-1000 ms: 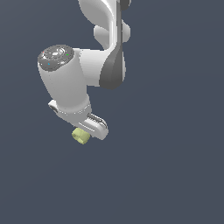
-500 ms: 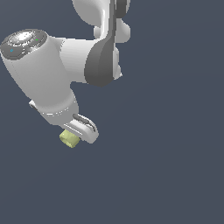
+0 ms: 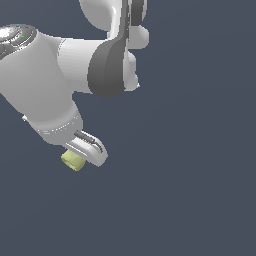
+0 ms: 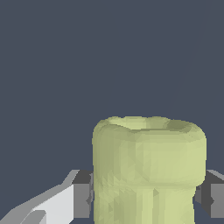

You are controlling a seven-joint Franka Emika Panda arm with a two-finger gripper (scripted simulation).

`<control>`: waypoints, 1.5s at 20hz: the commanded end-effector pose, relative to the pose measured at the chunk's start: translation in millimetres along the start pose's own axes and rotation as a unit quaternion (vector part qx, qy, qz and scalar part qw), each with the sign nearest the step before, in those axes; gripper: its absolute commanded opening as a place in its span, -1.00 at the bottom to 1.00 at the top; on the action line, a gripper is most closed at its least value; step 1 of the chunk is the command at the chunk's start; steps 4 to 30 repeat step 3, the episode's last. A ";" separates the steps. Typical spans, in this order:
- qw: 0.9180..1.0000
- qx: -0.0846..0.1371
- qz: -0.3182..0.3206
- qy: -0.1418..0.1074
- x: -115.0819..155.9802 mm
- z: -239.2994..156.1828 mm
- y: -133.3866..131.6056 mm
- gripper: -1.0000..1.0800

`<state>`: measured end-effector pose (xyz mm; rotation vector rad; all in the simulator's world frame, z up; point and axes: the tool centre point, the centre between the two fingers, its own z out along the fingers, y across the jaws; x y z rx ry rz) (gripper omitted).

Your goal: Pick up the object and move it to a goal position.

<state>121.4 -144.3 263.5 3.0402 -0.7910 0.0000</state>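
Note:
The object [image 3: 73, 160] is a small pale yellow-green stubby cylinder. In the exterior view it sticks out below the white gripper [image 3: 80, 155], at the exterior view's lower left. In the wrist view the object [image 4: 148, 170] fills the middle, and a dark finger pad [image 4: 82, 194] presses on each side of it. The gripper [image 4: 146, 199] is shut on the object and holds it in the air. The far finger is hidden behind the near one in the exterior view.
The large white arm [image 3: 45, 80] with a dark grey joint [image 3: 107, 67] fills the upper left of the exterior view. The background is a plain dark blue-grey surface [image 3: 190, 175].
The arm has swung toward the exterior view's left and nearer the camera, carrying the object with it. The gripper stays shut on the object.

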 end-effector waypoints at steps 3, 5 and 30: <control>1.000 0.000 0.000 0.000 1.7 -1.4 -0.1 -1.00; 1.000 0.000 0.000 0.000 1.7 -1.4 -0.1 -1.00; 1.000 0.000 0.000 0.000 1.7 -1.4 -0.1 -1.00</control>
